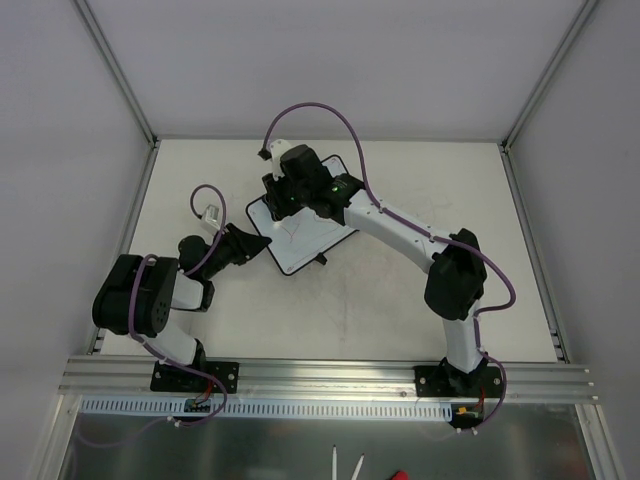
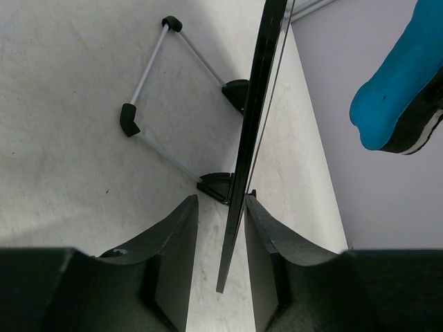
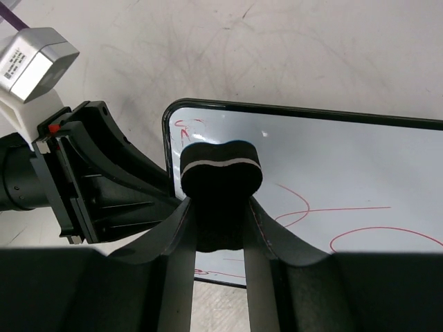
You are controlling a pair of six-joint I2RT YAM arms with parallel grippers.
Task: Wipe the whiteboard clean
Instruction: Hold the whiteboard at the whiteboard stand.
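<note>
Right wrist view shows the right hand [image 3: 220, 207] squeezing the black eraser [image 3: 221, 166] at a corner of the whiteboard [image 3: 346, 159] on the table [image 3: 277, 55], so press it flat and rub across the red lines [image 3: 346, 208] (the left hand [image 2: 220, 202], loose around the board's edge, should hold it steady).

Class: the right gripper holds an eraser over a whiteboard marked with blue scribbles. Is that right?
No: the scribbles are red, not blue, as the right wrist view shows. The right gripper does hold the eraser over the whiteboard.
</note>
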